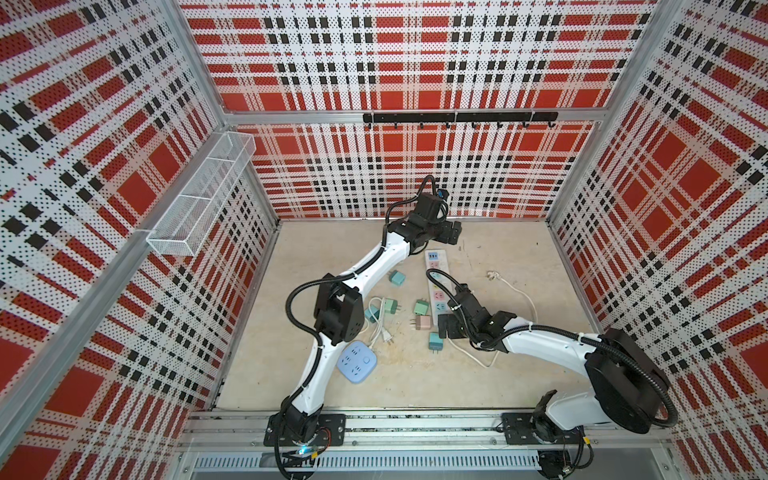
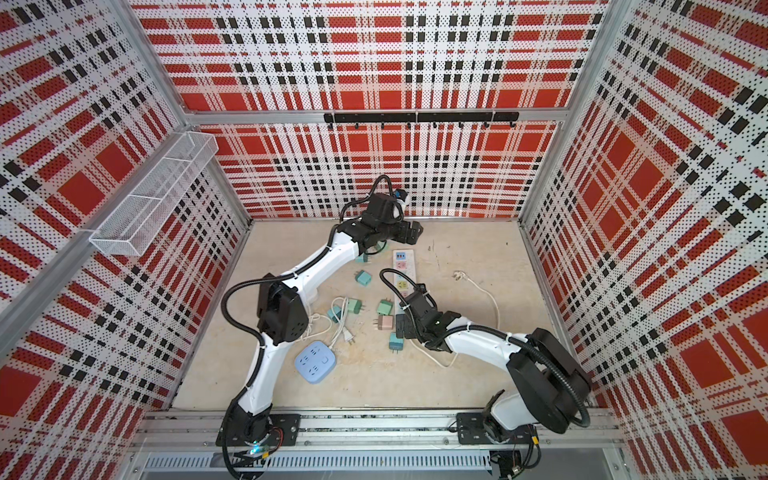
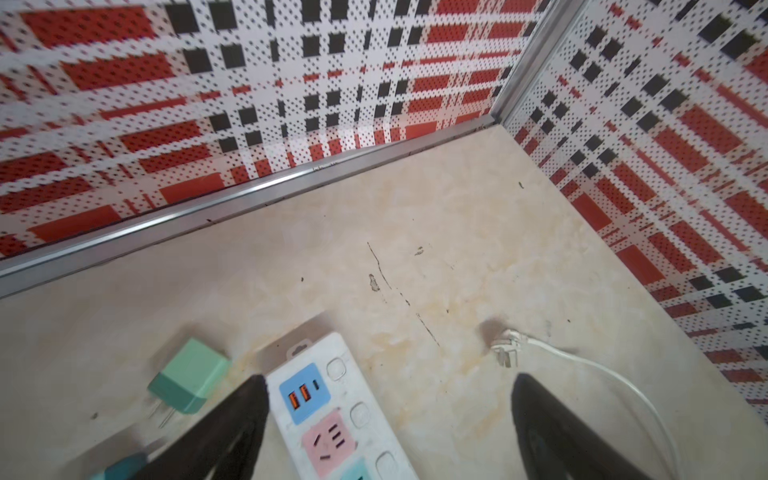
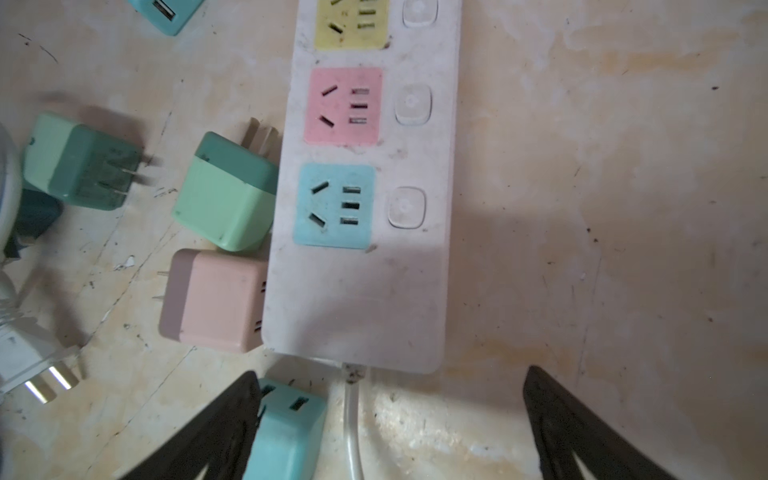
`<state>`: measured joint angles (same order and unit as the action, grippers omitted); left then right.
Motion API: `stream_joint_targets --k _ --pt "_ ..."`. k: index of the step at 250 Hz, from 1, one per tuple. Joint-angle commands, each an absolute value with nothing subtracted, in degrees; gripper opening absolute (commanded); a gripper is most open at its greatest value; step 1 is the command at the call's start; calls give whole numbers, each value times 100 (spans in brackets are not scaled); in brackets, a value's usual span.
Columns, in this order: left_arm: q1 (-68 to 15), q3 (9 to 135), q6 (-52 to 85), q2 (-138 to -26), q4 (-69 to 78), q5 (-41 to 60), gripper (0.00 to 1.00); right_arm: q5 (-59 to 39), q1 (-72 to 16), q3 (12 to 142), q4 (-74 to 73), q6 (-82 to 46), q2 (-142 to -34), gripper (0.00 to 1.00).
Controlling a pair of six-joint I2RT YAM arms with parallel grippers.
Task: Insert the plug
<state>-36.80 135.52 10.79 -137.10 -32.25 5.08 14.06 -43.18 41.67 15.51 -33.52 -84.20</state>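
**Both hands spread wide over the power strip, plugs loose beside it**

The white power strip (image 1: 434, 259) lies on the surface (image 1: 519, 374), running away from the arm bases. The right hand (image 4: 390, 370) hangs over its cord end, fingers set wide apart and gripping nothing. In the gap below it sit the strip's end, the white cord (image 4: 352, 424) and a teal plug (image 4: 286, 432). That plug lies close against one finger (image 4: 216, 432); whether they touch cannot be told. Ahead of this hand, a pink plug (image 4: 216, 299) and a green plug (image 4: 228, 195) rest against the strip's long side, none of them in a socket. The left hand (image 3: 388, 377) hovers over the strip's far end, also wide and holding nothing, with a second green plug (image 3: 187, 378) lying near one of its fingers.
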Motion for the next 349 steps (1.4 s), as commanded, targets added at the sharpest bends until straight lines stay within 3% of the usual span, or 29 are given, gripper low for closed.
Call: stream_joint_targets --k 1,130,201,242,300,349 --pt "-3673 14389 871 -14281 -4074 735 94 1629 -4359 4385 1314 -3290 -8583 100" --pt "-3504 14629 767 -15184 -3596 1146 96 1748 -4357 4667 1204 -3242 -9135 100" --pt "-3463 14161 1052 -14817 -3567 1406 91 2166 -4259 4330 1273 -3373 -8877 100" --pt "-3488 13084 1151 -14186 -3002 1178 91 2190 -3896 4025 1222 -3491 -8613 100" --pt "-3515 12912 1222 -13996 -3076 1275 90 2194 -3245 3539 1212 -3807 -8035 100" --pt "-3526 13006 1193 -14064 -3086 1073 90 1524 -3026 3606 1198 -3473 -7711 100"
